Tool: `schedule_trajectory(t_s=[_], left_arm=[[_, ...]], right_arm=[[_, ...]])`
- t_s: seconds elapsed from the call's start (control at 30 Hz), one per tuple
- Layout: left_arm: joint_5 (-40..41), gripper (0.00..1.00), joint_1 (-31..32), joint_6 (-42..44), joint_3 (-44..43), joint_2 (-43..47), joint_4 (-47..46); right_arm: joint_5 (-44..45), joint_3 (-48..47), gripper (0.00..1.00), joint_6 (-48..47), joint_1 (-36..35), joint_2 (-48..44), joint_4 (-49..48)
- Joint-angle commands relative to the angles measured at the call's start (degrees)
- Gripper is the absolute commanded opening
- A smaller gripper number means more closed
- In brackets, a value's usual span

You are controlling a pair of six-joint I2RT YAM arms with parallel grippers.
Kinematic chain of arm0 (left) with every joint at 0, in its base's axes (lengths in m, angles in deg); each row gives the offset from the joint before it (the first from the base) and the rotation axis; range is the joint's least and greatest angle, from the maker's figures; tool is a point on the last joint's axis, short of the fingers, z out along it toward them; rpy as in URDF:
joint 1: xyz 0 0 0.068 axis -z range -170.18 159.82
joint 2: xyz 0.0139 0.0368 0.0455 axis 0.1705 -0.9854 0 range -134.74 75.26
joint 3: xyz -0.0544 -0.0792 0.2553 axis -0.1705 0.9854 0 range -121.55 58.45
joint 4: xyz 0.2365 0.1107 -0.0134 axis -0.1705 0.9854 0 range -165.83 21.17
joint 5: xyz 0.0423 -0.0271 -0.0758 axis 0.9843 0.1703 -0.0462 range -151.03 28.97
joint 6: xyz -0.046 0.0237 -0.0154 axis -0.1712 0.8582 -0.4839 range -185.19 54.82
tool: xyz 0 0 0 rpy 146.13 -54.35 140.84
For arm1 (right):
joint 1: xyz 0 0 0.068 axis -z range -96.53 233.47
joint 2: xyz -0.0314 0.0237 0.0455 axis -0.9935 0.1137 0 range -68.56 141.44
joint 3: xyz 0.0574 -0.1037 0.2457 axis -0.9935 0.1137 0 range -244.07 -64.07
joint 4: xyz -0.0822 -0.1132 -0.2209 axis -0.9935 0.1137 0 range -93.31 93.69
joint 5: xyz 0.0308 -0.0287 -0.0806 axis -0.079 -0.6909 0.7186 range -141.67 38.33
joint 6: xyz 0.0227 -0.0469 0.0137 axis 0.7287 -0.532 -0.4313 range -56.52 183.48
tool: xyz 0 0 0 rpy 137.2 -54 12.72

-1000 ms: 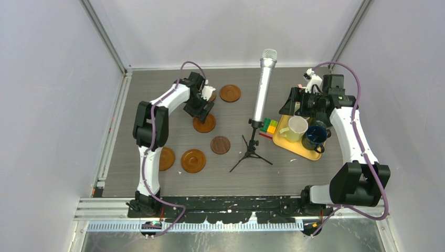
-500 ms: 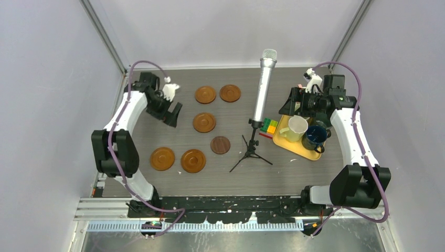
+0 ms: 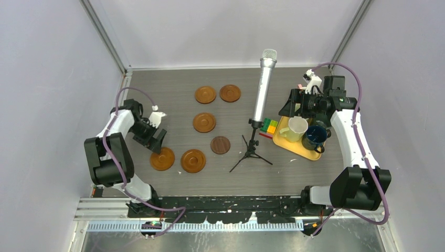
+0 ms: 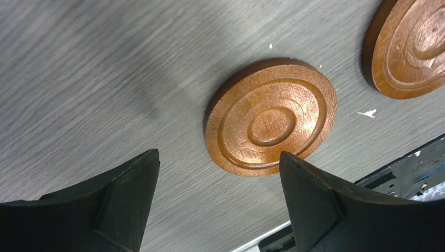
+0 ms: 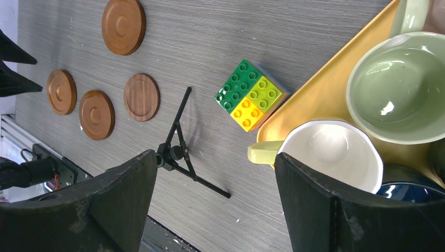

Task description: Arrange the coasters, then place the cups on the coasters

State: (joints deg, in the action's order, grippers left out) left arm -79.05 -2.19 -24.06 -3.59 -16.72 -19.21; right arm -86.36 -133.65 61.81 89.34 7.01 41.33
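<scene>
1. Grey table [image 3: 173,113], six coasters lying flat on left half, none touching.
2. Far row: far-left coaster [image 3: 205,94] beside far-right coaster [image 3: 230,93]. Middle coaster [image 3: 204,122] sits nearer, below the far-left one.
3. Dark coaster [image 3: 220,145] is right of centre, near the mic tripod [image 3: 251,153].
4. Near row: near coaster [image 3: 193,160], with near-left coaster [image 3: 162,158] close beside it, small gap.
5. Left claw [image 3: 154,137] is at far-left edge of the near-left coaster. Wrist view: jaws wide, nothing btwn them, the orange-brown ringed disc straight ahead of the fingers [image 4: 131,194]. Can't tell if the tips touch the table.
6. Right claw [image 3: 294,103] is over far end of yellow tray [image 3: 303,150], right side of table. Jaws wide, holding nothing.
7. Cups are in the tray, upright: cream cup [image 3: 296,127], dark blue cup [image 3: 315,136] touching it on the right. Right wrist view adds a pale green cup [image 5: 401,86] just beyond the cream one. Other cups are hidden under the arm.
8. Microphone [image 3: 262,86] stands tilted btwn coasters and tray. Toy block [image 3: 270,126], green/yellow, sits just left of the tray.
</scene>
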Motion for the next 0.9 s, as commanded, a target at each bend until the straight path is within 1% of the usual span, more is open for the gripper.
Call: schedule_trajectory(t_s=[0.0, 0.23, 0.37, 0.5, 0.57, 0.6, 0.7, 0.8, 0.87], left_arm=[[-0.2, 0.84, 0.2, 3.5, 3.8, 2.5, -4.1], [-0.4, 0.72, 0.4, 2.0, 6.8, 1.4, -7.3], [0.6, 0.67, 1.8, 0.7, 9.6, 1.8, -10.0], [5.1, 0.62, 4.5, -2.6, 13.0, 2.4, -16.1], [6.3, 0.57, 5.3, -4.7, 13.6, 1.6, -18.4], [6.6, 0.53, 5.4, -6.0, 13.3, 0.9, -19.3], [6.6, 0.45, 5.5, -9.7, 10.2, -1.8, -20.4], [6.0, 0.40, 5.8, -13.1, 5.9, -4.6, -20.7], [5.4, 0.39, 6.7, -14.6, 2.1, -6.7, -20.3]], right_arm=[[-1.1, -0.4, 0.86, -0.7, 0.3, -1.6, -0.9], [-1.0, -0.4, 0.86, -0.5, 0.3, -1.2, -0.9], [-0.9, -0.5, 0.86, -0.5, 0.3, -1.0, -1.0], [-1.0, -0.6, 0.86, -0.4, 0.3, -0.6, -1.0], [-0.9, -0.7, 0.86, -0.4, 0.3, -0.5, -1.0], [-0.9, -0.7, 0.86, -0.4, 0.3, -0.4, -1.0], [-0.7, -0.5, 0.86, -0.3, 0.3, -0.4, -1.5], [-0.5, -0.5, 0.86, -0.2, 0.3, -0.3, -1.5], [-0.4, -0.6, 0.86, -0.2, 0.3, -0.3, -1.5]])
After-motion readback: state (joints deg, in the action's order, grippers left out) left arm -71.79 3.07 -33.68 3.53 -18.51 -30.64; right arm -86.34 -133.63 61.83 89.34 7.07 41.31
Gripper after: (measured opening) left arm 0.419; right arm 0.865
